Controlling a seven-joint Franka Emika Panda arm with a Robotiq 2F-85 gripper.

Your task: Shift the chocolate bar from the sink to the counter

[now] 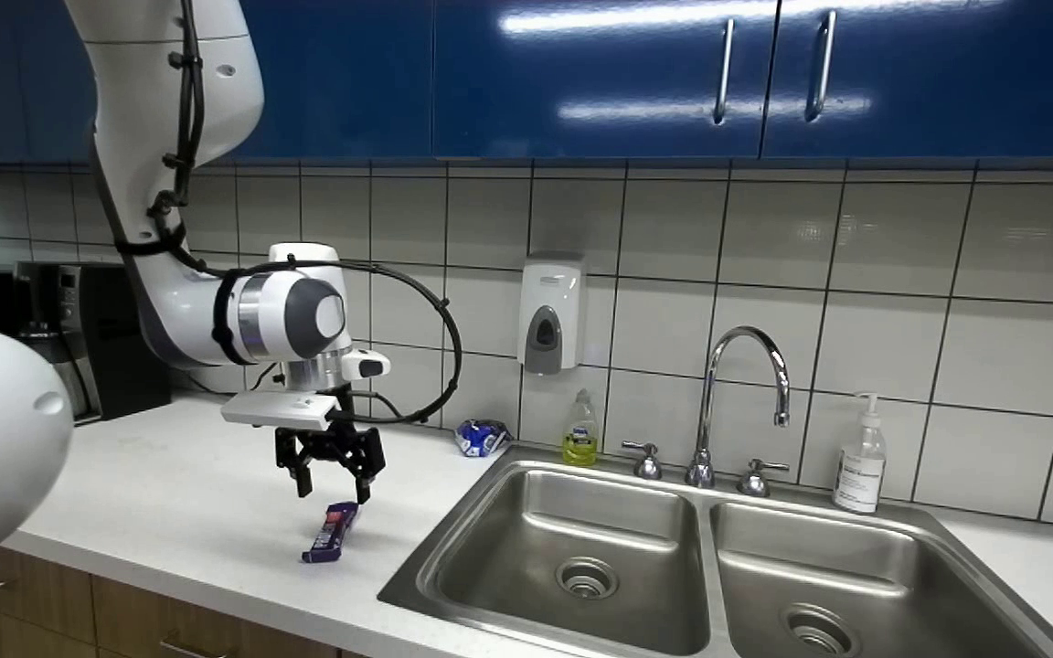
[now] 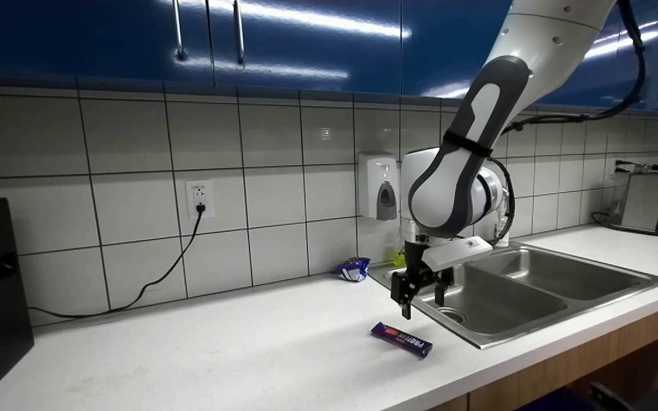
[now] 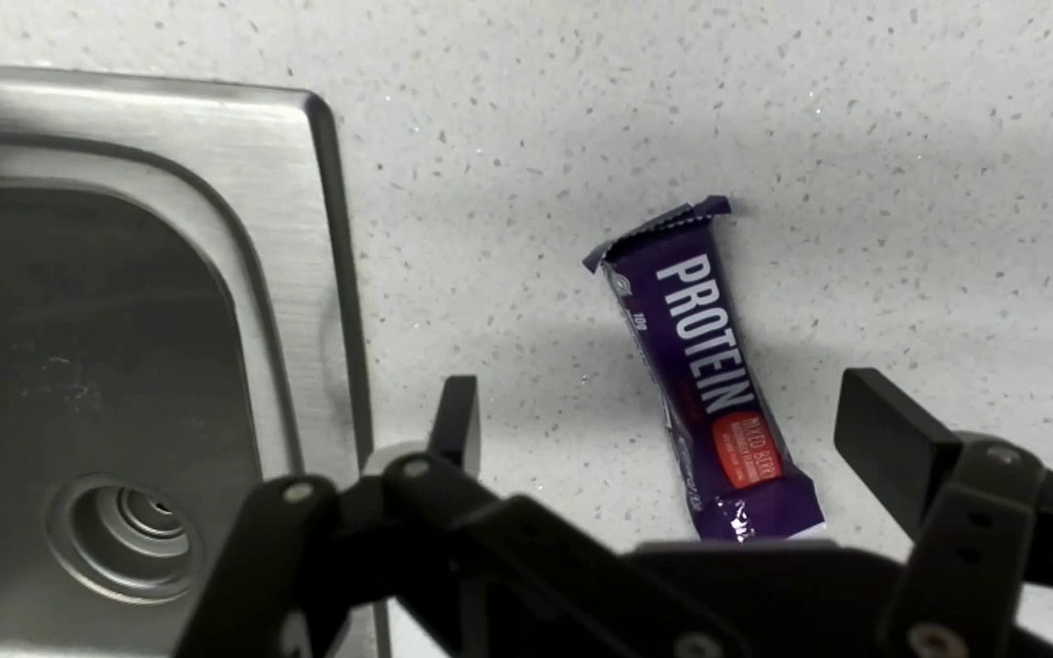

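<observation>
Empty gripper, its 2 fingers wide apart, hangs above the chocolate bar on the counter, near the sink

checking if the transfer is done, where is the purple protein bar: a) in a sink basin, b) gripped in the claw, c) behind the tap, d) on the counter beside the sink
d: the wrist view shows the purple bar lying on the counter beside the sink, and in an exterior view the open claw hangs above it.
</observation>
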